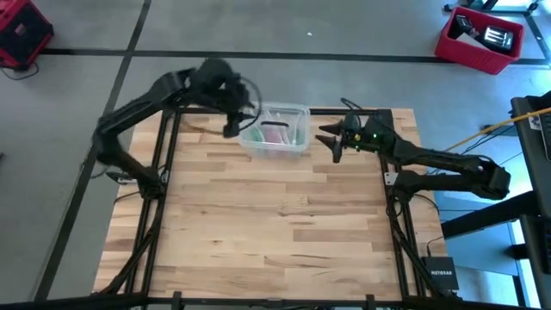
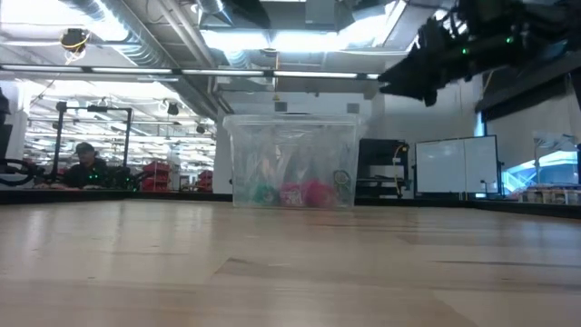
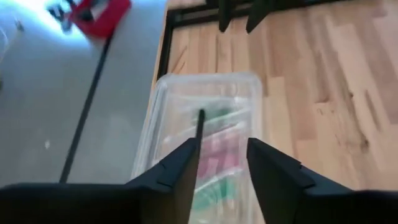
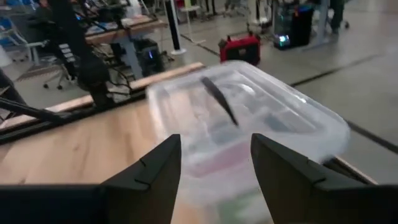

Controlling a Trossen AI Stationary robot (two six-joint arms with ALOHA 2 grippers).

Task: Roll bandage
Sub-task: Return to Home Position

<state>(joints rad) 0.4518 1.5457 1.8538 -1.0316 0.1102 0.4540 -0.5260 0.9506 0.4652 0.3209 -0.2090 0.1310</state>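
A light wooden table (image 1: 275,224) stands on a grey floor, and a red box (image 1: 479,39) is on the floor far behind it. At the far edge of the table is a clear plastic bin (image 1: 277,129) with its lid on. The bandage (image 2: 263,193) is inside the bin, showing green through the wall, next to pink items. The left gripper (image 1: 232,129) hangs over the left end of the bin, its fingers apart and holding nothing. The right gripper (image 1: 331,141) is in the air near the right side of the bin, also apart and empty.
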